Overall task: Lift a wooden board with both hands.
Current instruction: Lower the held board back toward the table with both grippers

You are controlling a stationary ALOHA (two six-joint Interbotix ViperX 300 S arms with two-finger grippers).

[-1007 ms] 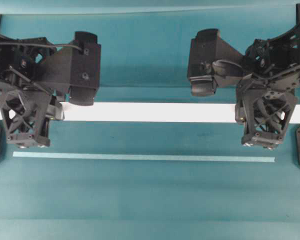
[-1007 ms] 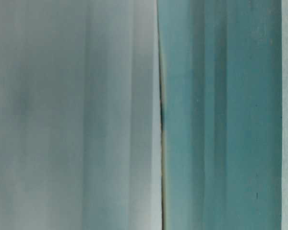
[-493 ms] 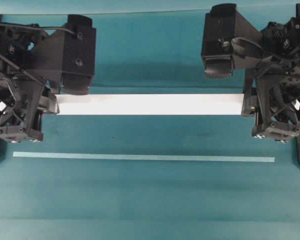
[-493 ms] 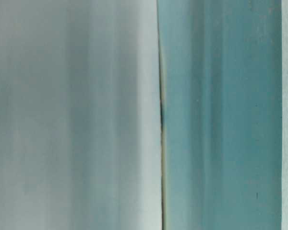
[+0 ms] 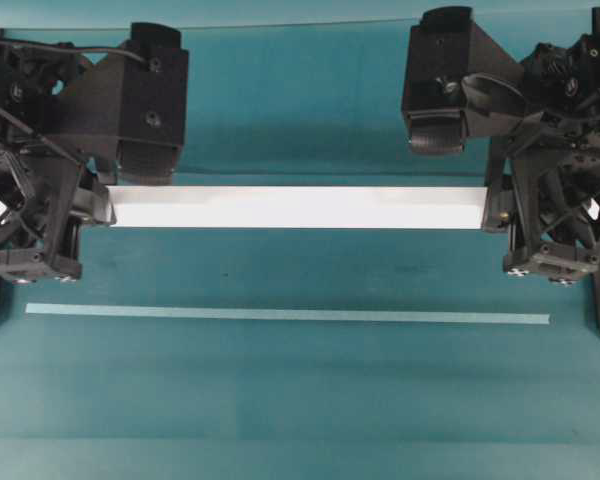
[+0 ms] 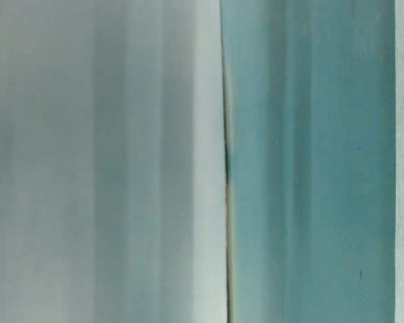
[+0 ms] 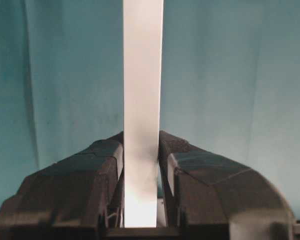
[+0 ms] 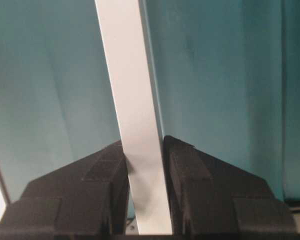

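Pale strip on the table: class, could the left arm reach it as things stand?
Probably not freely: the left end effector is shut on the white board, shared with the right end effector. The strip itself lies uncovered.

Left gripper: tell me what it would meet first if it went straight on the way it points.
The left gripper, shut on the wooden board, points down; past the board, probably only the teal tabletop.

White board (image 5: 295,207) plain, no pattern, across the middle of the overhead frame; pale teal strip (image 5: 287,316) below it. Table cover (image 5: 300,400) deep teal with faint darker bands. Both grippers, left (image 7: 141,165) and right (image 8: 144,165), matte black, lattice frames at frame edges.
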